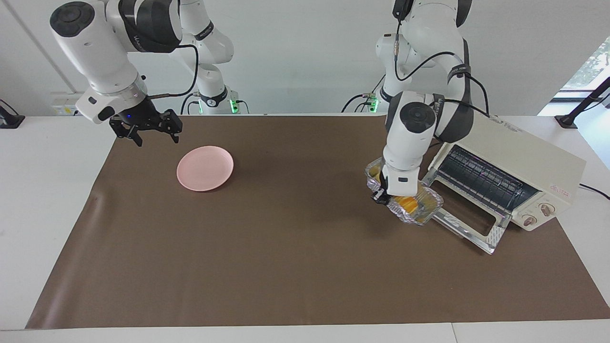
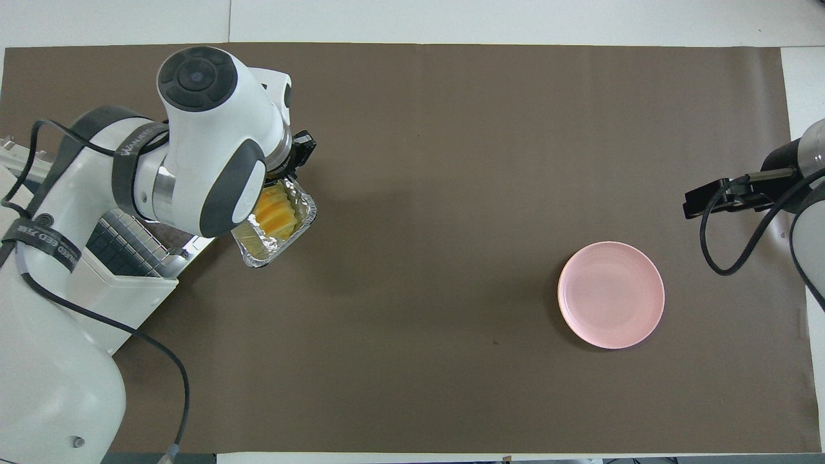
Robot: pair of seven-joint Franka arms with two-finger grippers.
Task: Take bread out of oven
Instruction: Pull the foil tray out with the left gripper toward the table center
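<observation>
The bread (image 1: 409, 204), a golden-yellow ridged loaf, lies in a crinkled silver foil tray (image 1: 425, 211). My left gripper (image 1: 381, 196) is shut on the tray's end rim and holds it low over the brown mat, just outside the oven's open door (image 1: 469, 228). The cream-white oven (image 1: 519, 152) stands at the left arm's end of the table, its dark wire rack (image 1: 481, 178) bare. In the overhead view the bread (image 2: 278, 216) and tray (image 2: 267, 251) show below the left gripper (image 2: 300, 153), beside the oven (image 2: 103, 290). My right gripper (image 1: 155, 136) is open and empty.
A round pink plate (image 1: 205, 167) lies on the mat toward the right arm's end; it also shows in the overhead view (image 2: 611, 294). The right gripper (image 2: 693, 203) hovers over the mat's edge beside the plate, and the right arm waits.
</observation>
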